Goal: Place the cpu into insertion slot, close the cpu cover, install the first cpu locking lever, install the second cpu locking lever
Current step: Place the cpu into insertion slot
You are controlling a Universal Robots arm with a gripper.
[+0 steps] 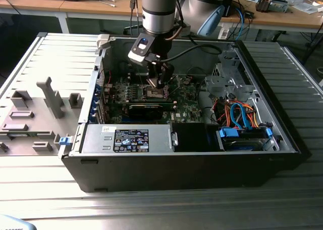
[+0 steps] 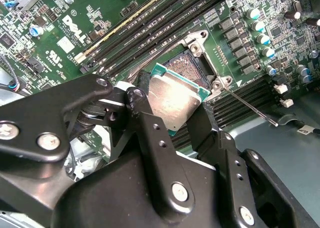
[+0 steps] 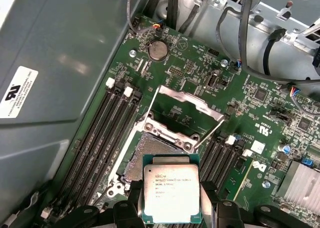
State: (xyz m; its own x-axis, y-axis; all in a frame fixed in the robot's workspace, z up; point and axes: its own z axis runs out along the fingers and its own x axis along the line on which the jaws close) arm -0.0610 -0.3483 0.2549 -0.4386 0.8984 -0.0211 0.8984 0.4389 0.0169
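My jaws are clenched on the cpu (image 3: 171, 193), pinching it by two opposite edges with its silver-grey lid facing up. In the exterior view I am reaching down into the open computer case (image 1: 282, 134), which lies on its side on the desk (image 1: 151, 210), over the middle of the motherboard (image 3: 260, 118).

In both wrist views the chip hangs above the insertion slot (image 3: 155, 150) but not in it. It overlaps one edge of the socket, and the bare field of contacts shows beyond it in the second wrist view (image 2: 187, 70). The cpu cover (image 3: 192, 104) stands swung up and back, well apart from the chip. A thin wire locking lever (image 2: 247, 104) slants out from the socket corner, released.

As I judge it, the main risk is misalignment. The chip is not squared over the opening, so one corner could land on the silvery rim and leave it sitting crooked. The fine contacts underneath would likely bend under any sideways scrape or pressure. I cannot tell from here whether the chip is level in my grip; if it is tilted, one edge would meet the socket first. My jaws also reach below the chip's edges and could catch the frame or the neighbouring memory slots (image 3: 100, 133).
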